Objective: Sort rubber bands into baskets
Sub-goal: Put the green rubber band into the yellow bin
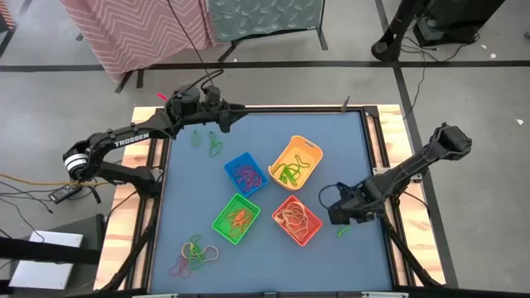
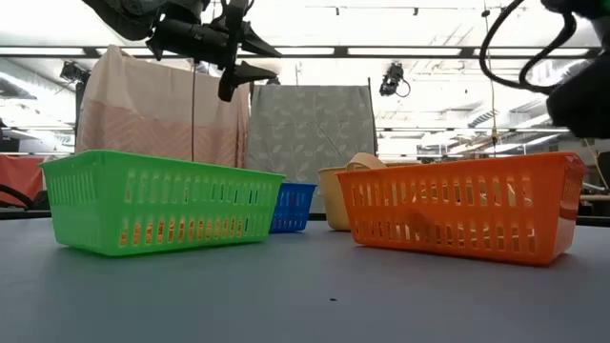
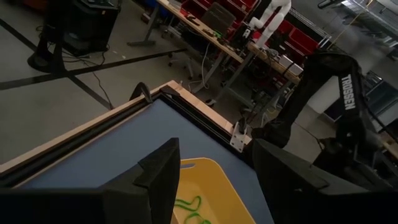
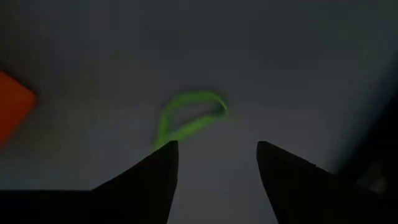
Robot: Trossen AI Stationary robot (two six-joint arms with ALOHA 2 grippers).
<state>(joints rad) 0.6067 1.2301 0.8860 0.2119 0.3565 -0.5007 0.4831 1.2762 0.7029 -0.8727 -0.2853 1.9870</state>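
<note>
Green rubber band [image 4: 189, 118] lies flat, long axis slanting, before the half-open right pincer [image 4: 214, 165].

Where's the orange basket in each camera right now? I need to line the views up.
High: orange basket, lower middle, left of the right gripper.
Low: right foreground.
Left wrist: not in it.
Right wrist: a corner at the left edge.
Shared landmark: blue table mat.

The high camera is looking straight down on the whole table [image 1: 348, 132]. The low one is peering level across it, close to the orange basket [image 2: 462, 205]. The left wrist camera is facing the far corner; the right wrist camera is hovering close, perhaps above the table's right edge.
</note>
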